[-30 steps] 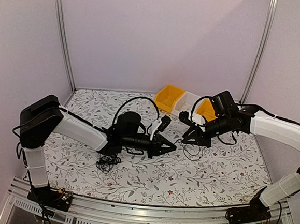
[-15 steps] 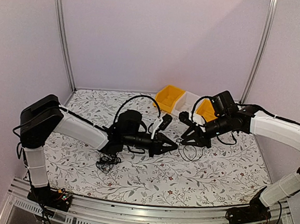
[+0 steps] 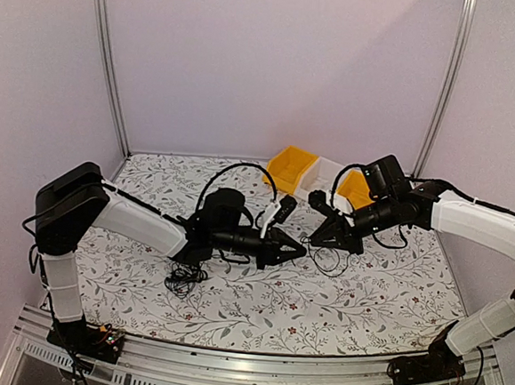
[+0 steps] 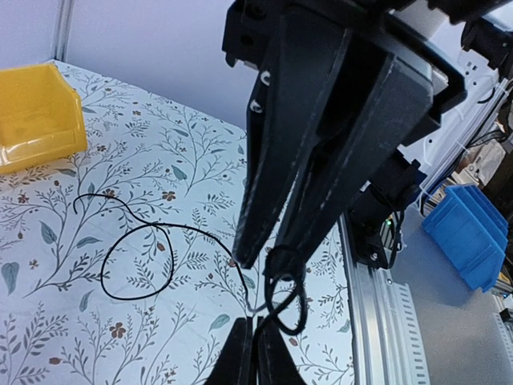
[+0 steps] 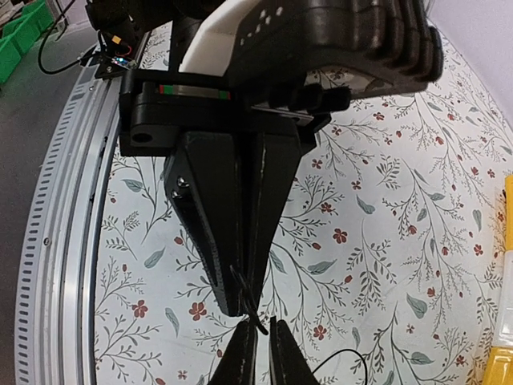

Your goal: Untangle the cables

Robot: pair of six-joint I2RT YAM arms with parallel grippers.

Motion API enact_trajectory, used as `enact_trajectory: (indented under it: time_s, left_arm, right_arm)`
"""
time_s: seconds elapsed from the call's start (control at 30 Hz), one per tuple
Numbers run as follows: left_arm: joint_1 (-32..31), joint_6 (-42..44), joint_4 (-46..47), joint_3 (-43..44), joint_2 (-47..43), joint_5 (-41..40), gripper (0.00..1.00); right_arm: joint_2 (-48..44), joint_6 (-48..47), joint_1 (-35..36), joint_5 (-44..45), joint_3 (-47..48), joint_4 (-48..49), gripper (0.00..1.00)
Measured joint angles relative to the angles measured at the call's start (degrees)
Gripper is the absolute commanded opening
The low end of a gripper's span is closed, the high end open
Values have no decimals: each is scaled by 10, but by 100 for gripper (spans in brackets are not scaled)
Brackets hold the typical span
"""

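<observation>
I have both arms reaching in over the floral-patterned white table, and their tips meet just to the 3 o'clock side of the table's centre. The left tool points toward 3 o'clock with its fingers pressed fully together. On my left wrist feed the thin black cable runs straight into those closed tips, so I read it as pinched there. The right tool points back toward 9 o'clock, nose to nose with the left one and almost touching it. Its fingers are drawn in to a sliver, and the same cable passes between them, but it is not clamped on it. A short stretch of wire bridges the two tips.

Below the right tool, at its 5 o'clock, the slack of that cable hangs in a loose loop, its lower part resting on the table. On the left wrist feed a wide open curl of the cable lies flat on the cloth.

A second scribbly clump of thin black wire sits on the table under the left forearm, at about 8 o'clock from centre, well apart from both tools.

At 12 to 1 o'clock, along the far edge, a yellow plastic bin, a white plastic bin and another yellow bin stand side by side.
</observation>
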Motion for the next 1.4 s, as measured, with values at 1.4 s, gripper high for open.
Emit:
enact_trajectory:
  time_s: [1.4]
  left_arm:
    - [0, -5, 0, 7, 5, 12, 0]
  right_arm:
    - [-6, -32, -29, -14, -4, -38, 19]
